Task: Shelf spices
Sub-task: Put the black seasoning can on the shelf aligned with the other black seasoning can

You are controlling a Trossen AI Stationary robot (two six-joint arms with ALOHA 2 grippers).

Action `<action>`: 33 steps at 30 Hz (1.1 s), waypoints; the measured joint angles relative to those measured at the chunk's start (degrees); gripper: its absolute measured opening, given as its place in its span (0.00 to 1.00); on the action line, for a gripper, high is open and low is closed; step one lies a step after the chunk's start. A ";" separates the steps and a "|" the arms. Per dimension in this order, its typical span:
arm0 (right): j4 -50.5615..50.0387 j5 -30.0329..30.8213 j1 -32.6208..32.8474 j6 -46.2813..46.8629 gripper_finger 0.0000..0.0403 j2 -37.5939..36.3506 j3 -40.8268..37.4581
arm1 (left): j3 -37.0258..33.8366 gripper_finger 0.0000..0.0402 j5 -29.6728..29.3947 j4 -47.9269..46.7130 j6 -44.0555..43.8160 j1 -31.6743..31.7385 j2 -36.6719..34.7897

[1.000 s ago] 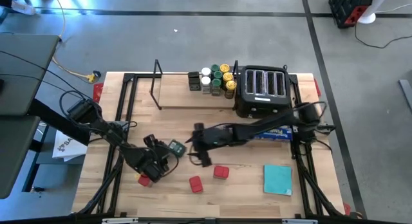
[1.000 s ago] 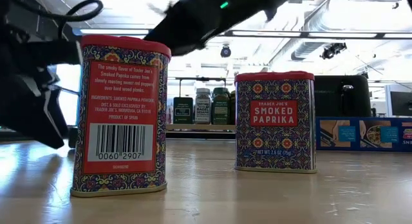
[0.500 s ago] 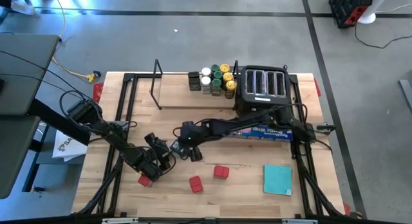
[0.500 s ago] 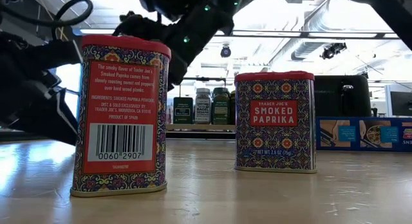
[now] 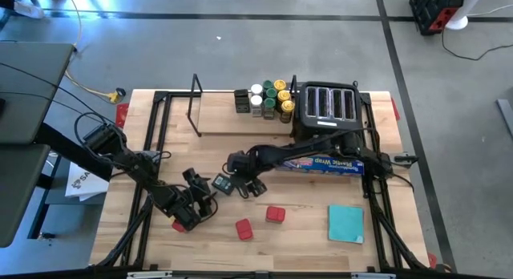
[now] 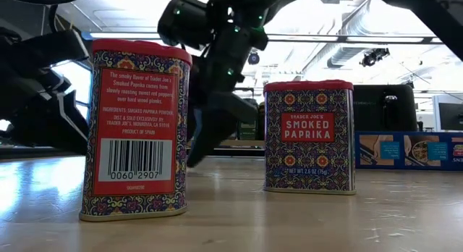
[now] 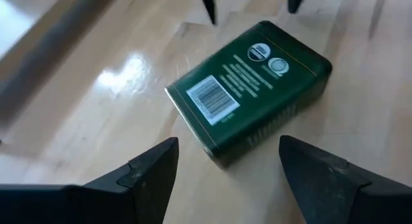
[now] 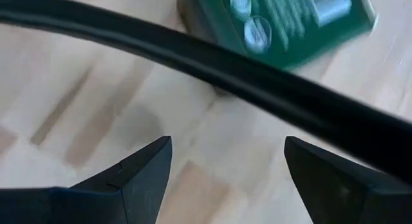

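Lying flat on the wooden table (image 5: 321, 231), label side up, a dark green tin (image 5: 221, 183) is seen between the two grippers. The left gripper (image 5: 198, 200) is held just beside the green tin with its fingers spread and nothing grasped; the right gripper (image 5: 250, 185) is on the tin's other side, fingers likewise parted and empty. The tin is judged light, rigid and smooth-sided, so a pinch across its narrow sides is advised. Near the green tin, two red tins (image 6: 309, 136) are marked "TRADER JOE'S SMOKED PAPRIKA". Well beyond the green tin, the shelf (image 5: 232, 125) is loaded with jars (image 5: 268, 99).
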 joint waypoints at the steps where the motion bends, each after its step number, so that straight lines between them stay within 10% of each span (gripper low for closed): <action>1: 1.70 -0.19 0.03 -0.04 0.73 0.01 -0.95 | 0.00 0.65 -0.24 0.01 0.73 0.29 0.00; 33: 9.80 1.05 -0.05 9.65 0.69 -2.03 -0.73 | -0.02 0.65 6.90 10.62 16.55 9.52 3.15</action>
